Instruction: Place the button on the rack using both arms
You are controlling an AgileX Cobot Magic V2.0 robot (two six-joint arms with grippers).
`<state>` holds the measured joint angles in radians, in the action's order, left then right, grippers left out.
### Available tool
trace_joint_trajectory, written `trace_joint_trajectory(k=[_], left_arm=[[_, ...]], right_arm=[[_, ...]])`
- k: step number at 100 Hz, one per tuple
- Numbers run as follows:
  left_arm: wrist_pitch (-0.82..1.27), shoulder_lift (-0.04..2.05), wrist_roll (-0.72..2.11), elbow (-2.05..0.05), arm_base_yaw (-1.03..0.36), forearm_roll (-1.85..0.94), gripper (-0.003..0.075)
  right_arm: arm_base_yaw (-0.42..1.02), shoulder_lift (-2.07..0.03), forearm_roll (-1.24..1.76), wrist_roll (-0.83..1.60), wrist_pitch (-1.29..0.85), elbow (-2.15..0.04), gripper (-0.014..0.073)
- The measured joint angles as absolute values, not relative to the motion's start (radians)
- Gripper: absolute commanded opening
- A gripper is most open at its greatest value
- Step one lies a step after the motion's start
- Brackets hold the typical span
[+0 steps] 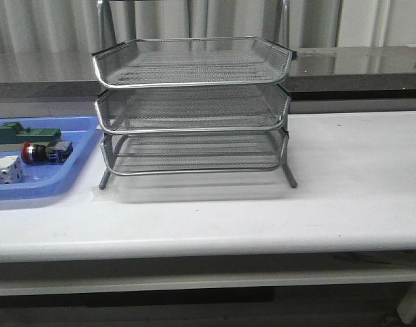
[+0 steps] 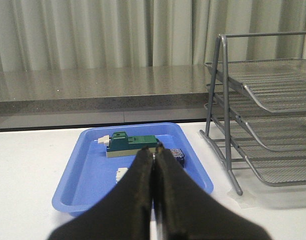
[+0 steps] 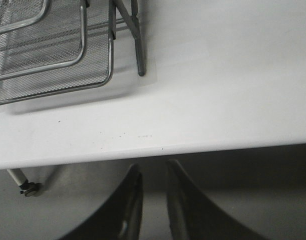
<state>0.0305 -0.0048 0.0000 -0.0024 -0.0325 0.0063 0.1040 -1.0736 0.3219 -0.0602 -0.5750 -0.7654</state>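
A white table (image 1: 357, 197) is stretching across the front view, carrying everything in the scene. At its centre, the three-tier silver wire-mesh rack (image 1: 192, 109) is standing upright on its metal frame, its trays stacked one above another, all of them holding nothing. Just beside the rack, on the robot's left, a blue plastic bin (image 1: 75, 167) is lying flat on the tabletop. Inside the bin, a green block (image 1: 27, 133) is sitting toward the far side, a white block (image 1: 5, 172) is resting nearer the front edge, and the button (image 1: 45, 152) is lying on its side between them, its red mushroom head pointing away from the rack and its blue rear block facing it.

In the left wrist view, the left gripper (image 2: 154, 165) is hovering level in front of the bin, its black fingers (image 2: 137, 195) pressing together with nothing between them; the button (image 2: 177, 156) is peeking out just behind the fingertips, beside the green block (image 2: 130, 144), and the rack (image 2: 263, 115) is standing off to one side.

In the right wrist view, the right gripper (image 3: 153, 172) is hanging off the front edge of the table, its fingers (image 3: 130, 205) sitting slightly apart and gripping nothing, with a corner and leg of the rack (image 3: 67, 55) showing on the tabletop beyond.
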Motion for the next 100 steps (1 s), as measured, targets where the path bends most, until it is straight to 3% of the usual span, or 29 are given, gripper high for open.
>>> trace_joint_trajectory(k=[14, 52, 100], left_arm=[[0.031, -0.005, 0.0, -0.002, -0.033, 0.006, -0.0021], [0.031, -0.005, 0.0, -0.002, -0.033, 0.006, -0.0021], [0.031, -0.005, 0.0, -0.002, -0.033, 0.006, -0.0021]], right_arm=[[0.104, -1.119, 0.38, -0.06, -0.565, -0.765, 0.0437], [0.104, -1.242, 0.572, 0.0, -0.488, -0.768, 0.0435], [0.104, -1.525, 1.319, 0.635, -0.484, -0.874, 0.0435]])
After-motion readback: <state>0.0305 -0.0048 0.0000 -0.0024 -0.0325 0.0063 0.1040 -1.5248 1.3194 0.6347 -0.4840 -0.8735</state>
